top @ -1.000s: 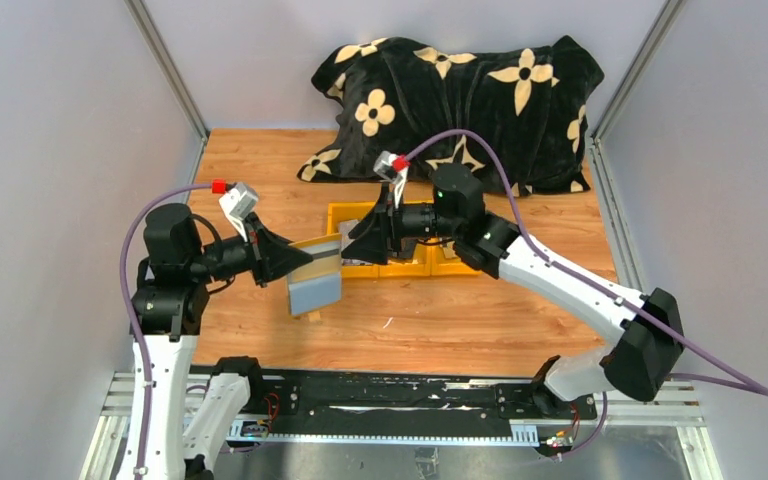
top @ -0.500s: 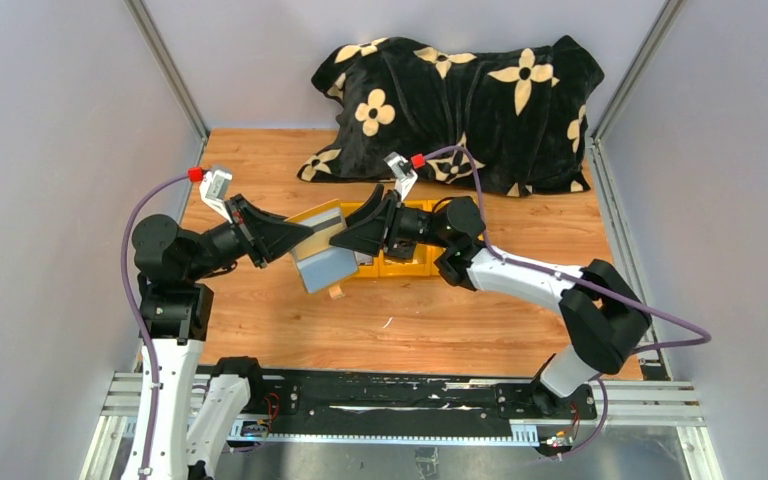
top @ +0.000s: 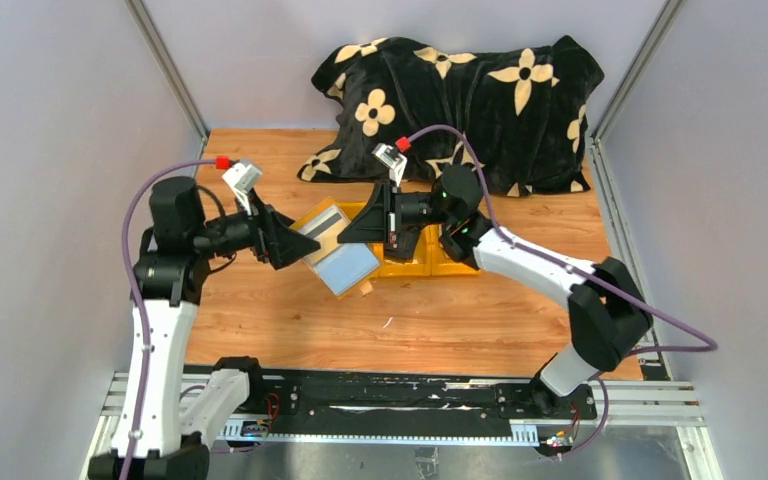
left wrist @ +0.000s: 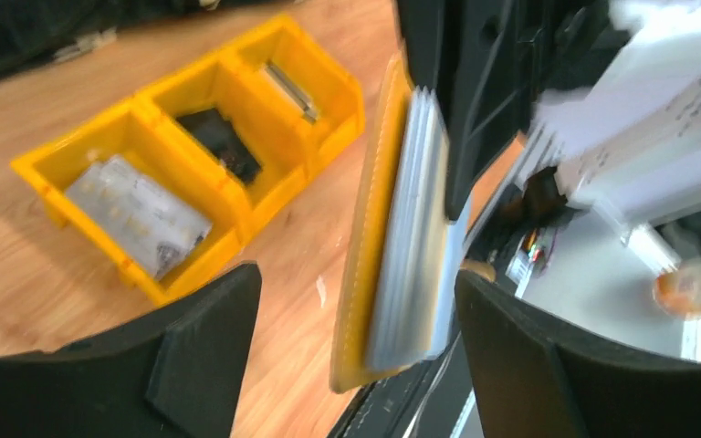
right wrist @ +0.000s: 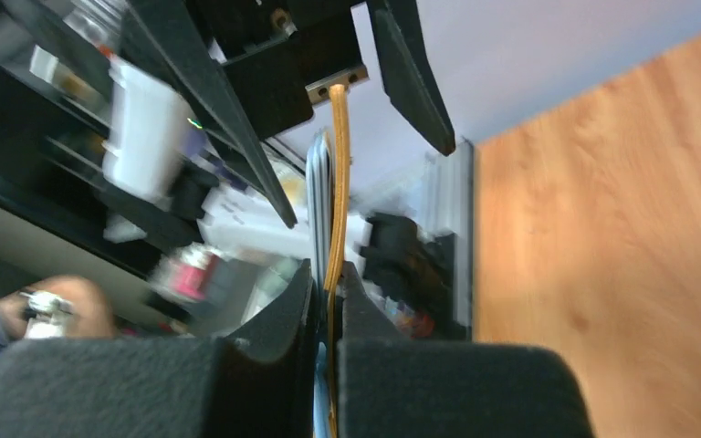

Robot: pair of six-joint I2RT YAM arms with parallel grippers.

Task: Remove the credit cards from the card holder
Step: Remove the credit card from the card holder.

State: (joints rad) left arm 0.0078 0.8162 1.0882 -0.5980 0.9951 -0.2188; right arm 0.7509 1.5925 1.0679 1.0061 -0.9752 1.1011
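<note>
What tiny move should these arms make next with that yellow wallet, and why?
Probably close the left end effector on the grey plastic sleeves of the mustard-yellow folding card holder. Its jaws stand open on either side of the holder, gripping nothing, while the right end effector is shut on the holder's yellow cover, so the holder is steadied for a second grip.

Colours in front of you
Your wallet [left wrist: 370, 237] is mustard with grey sleeves [left wrist: 415, 237]; yellow bin [left wrist: 265, 196]; black cushion [top: 460, 95], cream flowers; orange wood-grain table [top: 410, 320].
</note>
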